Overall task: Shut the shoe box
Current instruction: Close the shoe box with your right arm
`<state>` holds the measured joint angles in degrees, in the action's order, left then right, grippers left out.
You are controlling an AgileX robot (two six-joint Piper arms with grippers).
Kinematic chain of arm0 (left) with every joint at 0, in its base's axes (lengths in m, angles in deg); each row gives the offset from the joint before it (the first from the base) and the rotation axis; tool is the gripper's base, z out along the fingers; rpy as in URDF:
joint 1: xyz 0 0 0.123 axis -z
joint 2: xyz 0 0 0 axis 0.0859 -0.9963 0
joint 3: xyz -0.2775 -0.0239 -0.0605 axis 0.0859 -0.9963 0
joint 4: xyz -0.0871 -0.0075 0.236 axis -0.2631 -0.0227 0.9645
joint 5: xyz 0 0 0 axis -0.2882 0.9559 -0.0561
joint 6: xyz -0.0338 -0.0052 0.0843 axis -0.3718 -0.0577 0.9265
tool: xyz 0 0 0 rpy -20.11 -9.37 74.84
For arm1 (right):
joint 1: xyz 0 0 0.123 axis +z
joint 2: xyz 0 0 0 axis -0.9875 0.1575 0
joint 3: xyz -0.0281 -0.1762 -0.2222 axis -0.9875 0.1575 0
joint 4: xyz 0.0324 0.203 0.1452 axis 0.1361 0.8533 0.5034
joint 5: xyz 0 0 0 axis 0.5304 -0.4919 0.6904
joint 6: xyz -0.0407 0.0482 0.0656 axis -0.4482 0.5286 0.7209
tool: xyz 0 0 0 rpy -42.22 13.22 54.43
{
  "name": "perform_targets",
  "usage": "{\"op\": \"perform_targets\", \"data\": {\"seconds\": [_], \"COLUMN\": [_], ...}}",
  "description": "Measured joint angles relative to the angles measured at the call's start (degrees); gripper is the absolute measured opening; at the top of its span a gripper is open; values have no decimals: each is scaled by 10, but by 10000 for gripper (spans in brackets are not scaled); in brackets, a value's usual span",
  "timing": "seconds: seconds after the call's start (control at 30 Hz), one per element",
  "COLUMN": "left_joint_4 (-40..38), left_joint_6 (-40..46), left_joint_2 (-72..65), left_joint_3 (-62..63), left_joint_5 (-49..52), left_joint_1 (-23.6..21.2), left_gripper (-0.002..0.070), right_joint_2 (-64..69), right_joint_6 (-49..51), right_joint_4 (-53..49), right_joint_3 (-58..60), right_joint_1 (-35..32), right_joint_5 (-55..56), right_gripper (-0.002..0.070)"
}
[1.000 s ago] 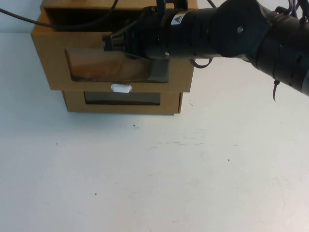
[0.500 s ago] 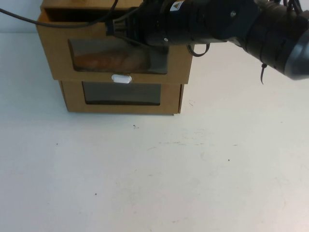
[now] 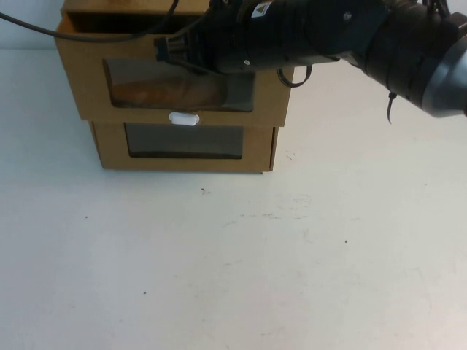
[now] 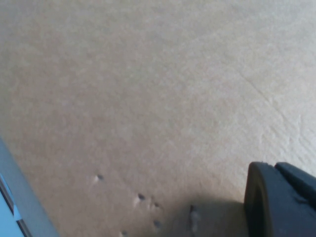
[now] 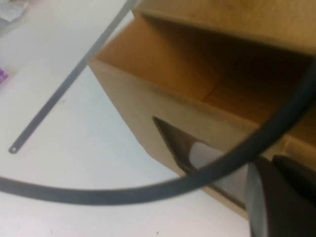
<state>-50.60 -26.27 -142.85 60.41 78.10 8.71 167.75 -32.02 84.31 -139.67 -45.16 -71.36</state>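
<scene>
Pressing against the shoe box (image 3: pixel 87 80) front at the table's (image 3: pixel 233 262) far edge, right gripper (image 3: pixel 162 52) masking part of the window, finger state impossible to tell; drawer protruding over lower box (image 3: pixel 109 149). Left gripper (image 4: pixel 281 202) facing cardboard, state unclear.

Right arm: reaches in from the right across the far side of the scene, forearm near level, wrist aimed to the robot's left.
Right gripper (image 3: pixel 164 52): at the arm's left end; only a dark finger edge (image 5: pixel 276 197) shows in its wrist view.
Left gripper (image 4: pixel 284 202): one dark finger corner visible in its wrist view; left arm unseen from the high camera.
</scene>
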Motion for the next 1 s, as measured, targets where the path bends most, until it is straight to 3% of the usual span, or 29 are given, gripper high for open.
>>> {"op": "perform_targets", "data": {"seconds": [1.0], "left_joint_4": [-2], "left_joint_6": [-4], "left_joint_2": [0], "left_joint_3": [0], "left_joint_5": [0], "left_joint_1": [0], "left_gripper": [-5], "right_joint_2": [48], "right_joint_6": [0], "right_joint_4": [14], "right_joint_3": [0], "right_joint_1": [-6], "right_joint_5": [142], "right_gripper": [-11]}}
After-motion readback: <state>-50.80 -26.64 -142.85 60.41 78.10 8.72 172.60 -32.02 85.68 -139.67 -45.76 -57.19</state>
